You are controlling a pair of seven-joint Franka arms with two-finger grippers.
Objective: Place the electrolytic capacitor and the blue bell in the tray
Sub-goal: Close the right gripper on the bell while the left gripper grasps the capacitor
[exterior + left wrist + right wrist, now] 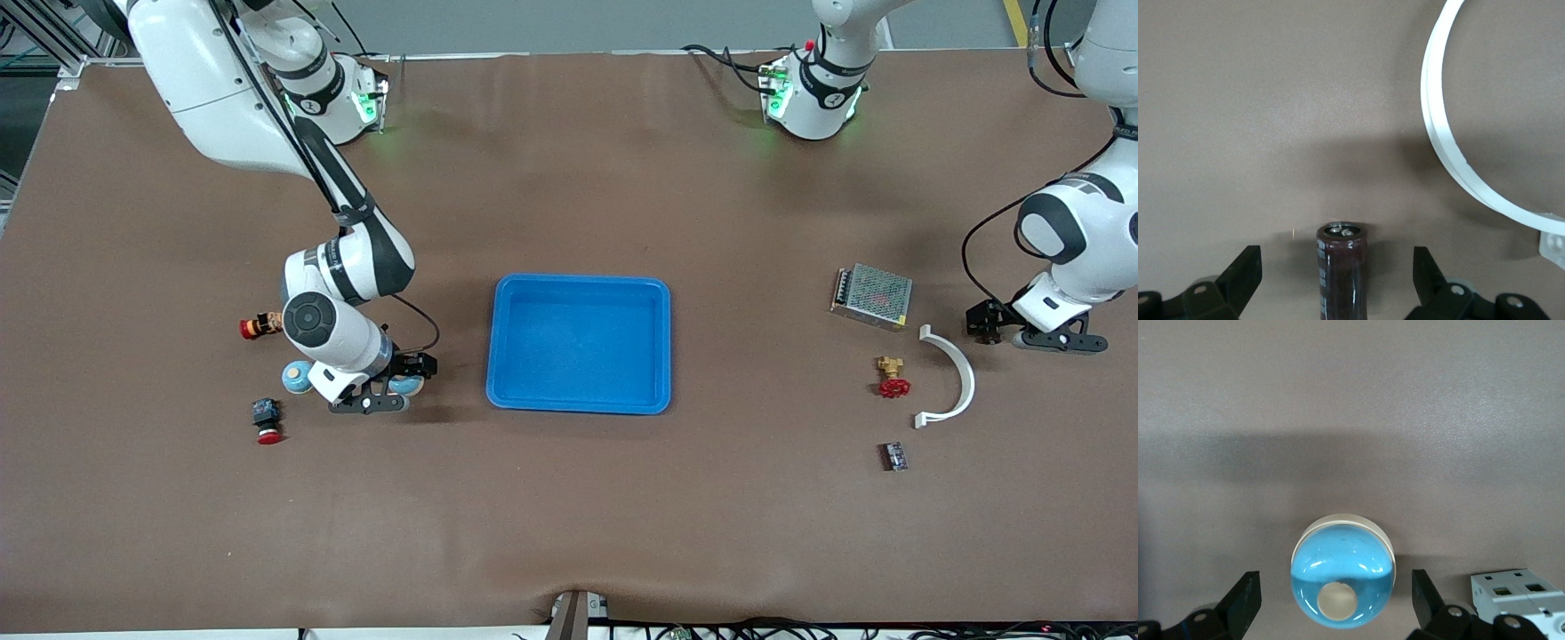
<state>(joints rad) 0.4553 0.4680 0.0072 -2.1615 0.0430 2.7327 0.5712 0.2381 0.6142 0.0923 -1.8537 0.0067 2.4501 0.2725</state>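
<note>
The blue tray [580,404] lies in the middle of the table with nothing in it. The blue bell [1341,580], a glossy dome on a white base, sits on the table beside the tray toward the right arm's end [411,387]. My right gripper [1337,587] is low over it and open, a finger on each side, not touching. The electrolytic capacitor [1341,267], a dark brown cylinder, is toward the left arm's end of the table [982,336]. My left gripper [1338,267] is open around it with gaps on both sides.
A white arc [953,373] lies close to the capacitor. Nearby are a metal mesh box [871,296], a brass valve with a red handle [892,380] and a small dark chip [893,456]. A white block [1515,597], a pale blue round piece [296,376] and two red-capped parts [258,326] [267,420] lie round the bell.
</note>
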